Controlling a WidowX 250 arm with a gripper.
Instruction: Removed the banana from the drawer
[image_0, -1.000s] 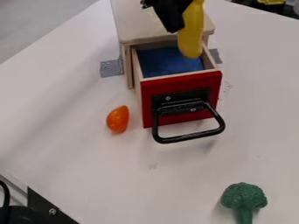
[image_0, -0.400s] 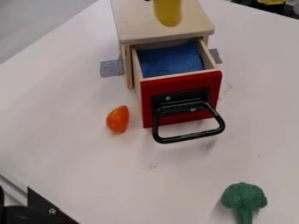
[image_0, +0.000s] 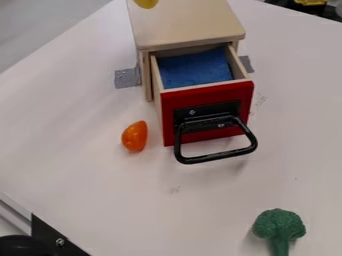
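Banana (image_0: 145, 3) is located at the upper edge of the view, its yellow tip over the rear of the cabinet's wooden top (image_0: 187, 25) and outside the drawer (image_0: 214, 93). The drawer stands open, blue lining (image_0: 195, 69) exposed. Step in hand, as judged: carrying the banana away, extraction itself being complete. State of the gripper: cannot be told. The next move calls for taking the banana past the cabinet, lowering it onto the table (image_0: 87, 165) and releasing it only once supported, with the drawer left undisturbed.
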